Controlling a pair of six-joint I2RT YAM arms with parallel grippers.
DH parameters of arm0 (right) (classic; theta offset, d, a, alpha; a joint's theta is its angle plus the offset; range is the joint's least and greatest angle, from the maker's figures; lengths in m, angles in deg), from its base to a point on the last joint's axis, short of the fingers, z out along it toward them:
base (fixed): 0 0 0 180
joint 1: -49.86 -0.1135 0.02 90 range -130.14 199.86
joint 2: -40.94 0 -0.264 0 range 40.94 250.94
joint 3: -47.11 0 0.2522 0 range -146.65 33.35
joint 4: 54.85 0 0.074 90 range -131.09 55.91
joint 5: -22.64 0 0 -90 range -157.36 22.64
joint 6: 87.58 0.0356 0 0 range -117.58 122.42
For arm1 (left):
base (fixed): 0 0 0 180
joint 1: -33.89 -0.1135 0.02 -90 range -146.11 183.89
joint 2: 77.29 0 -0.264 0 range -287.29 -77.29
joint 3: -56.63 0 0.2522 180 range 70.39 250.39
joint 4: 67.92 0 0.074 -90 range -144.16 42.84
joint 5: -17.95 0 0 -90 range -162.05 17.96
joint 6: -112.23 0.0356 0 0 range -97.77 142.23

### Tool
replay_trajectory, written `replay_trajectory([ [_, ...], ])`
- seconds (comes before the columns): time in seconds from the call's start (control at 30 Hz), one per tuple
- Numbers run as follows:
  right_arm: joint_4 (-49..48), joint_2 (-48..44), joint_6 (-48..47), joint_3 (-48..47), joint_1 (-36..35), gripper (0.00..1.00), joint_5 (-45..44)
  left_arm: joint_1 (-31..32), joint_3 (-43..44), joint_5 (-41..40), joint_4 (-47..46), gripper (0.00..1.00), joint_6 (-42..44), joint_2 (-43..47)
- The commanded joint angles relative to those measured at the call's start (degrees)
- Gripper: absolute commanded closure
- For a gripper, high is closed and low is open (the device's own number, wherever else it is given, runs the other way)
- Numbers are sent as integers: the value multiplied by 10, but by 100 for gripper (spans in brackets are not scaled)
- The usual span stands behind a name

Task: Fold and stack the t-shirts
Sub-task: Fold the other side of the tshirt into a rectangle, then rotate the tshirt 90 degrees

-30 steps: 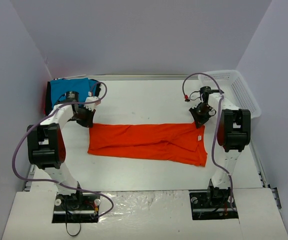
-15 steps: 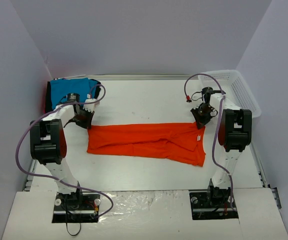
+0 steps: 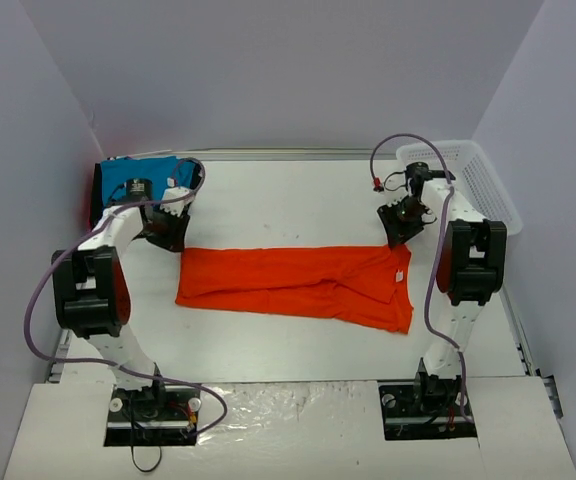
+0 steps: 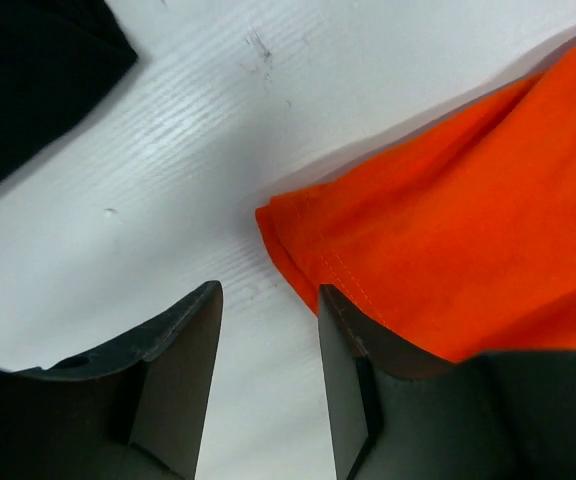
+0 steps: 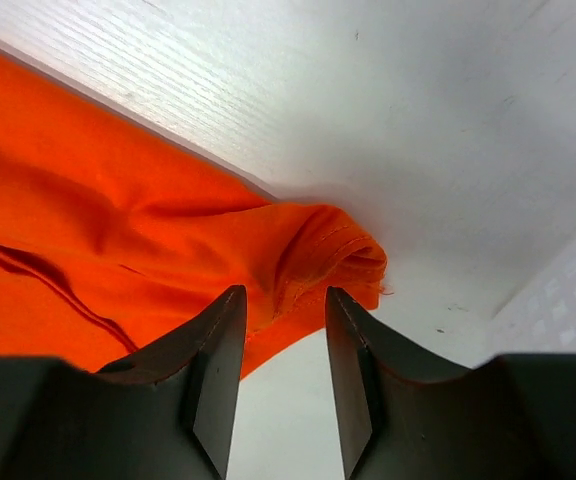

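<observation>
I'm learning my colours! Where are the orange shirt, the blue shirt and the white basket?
orange shirt (image 3: 293, 285), top view, middle of the cloth.
blue shirt (image 3: 116, 182), top view, its left part.
white basket (image 3: 492, 190), top view, its mesh wall.

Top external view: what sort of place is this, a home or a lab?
Probably a lab test booth: bare grey walls close in a white table, with the left arm and right arm bolted at its near edge and an orange t-shirt folded in half lengthwise.
</observation>
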Motion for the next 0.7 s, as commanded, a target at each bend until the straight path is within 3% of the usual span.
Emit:
replay_trajectory([
  [0.0,51,-65,12,-41,-19,63,22,-4,43,7,26,58,-6,102],
  [0.07,56,-90,17,-48,-21,59,28,-4,46,2,37,58,-9,131],
  [0.23,68,-144,13,-3,-37,60,35,-4,33,-8,70,55,-10,228],
  [0.3,74,-170,6,28,-54,76,30,-5,11,-17,82,53,-10,276],
  [0.33,82,-179,-4,63,-67,94,25,-5,0,-18,86,50,-4,307],
  [0.37,85,-194,-8,83,-75,100,13,-5,-26,-22,91,49,-1,324],
  [0.67,113,-274,-55,263,-100,100,-22,-5,-176,-50,97,44,20,450],
])
